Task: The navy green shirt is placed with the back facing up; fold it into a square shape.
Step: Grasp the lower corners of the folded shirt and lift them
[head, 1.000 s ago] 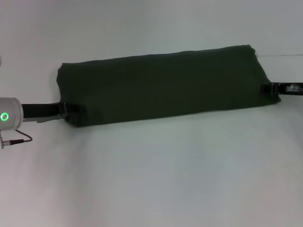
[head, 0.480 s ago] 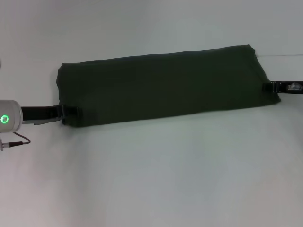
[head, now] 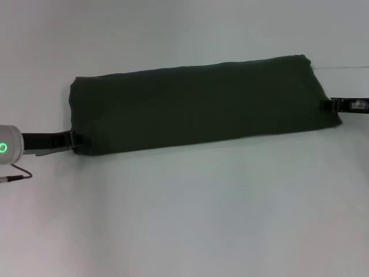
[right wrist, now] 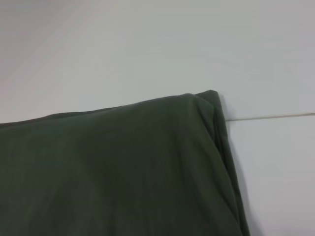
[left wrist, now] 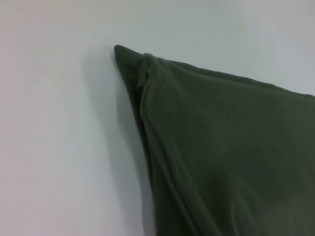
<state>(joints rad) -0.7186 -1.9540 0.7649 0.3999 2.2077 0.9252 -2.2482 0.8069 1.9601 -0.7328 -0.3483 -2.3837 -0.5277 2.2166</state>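
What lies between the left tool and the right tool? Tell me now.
In the head view, the navy green shirt, folded into a long band on the white table, spans the stretch from the left tool to the right tool; nothing else lies there.

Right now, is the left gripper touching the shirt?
Cannot tell. In the head view the left gripper sits right at the shirt's near left corner, dark against dark, so neither contact nor gap shows plainly.
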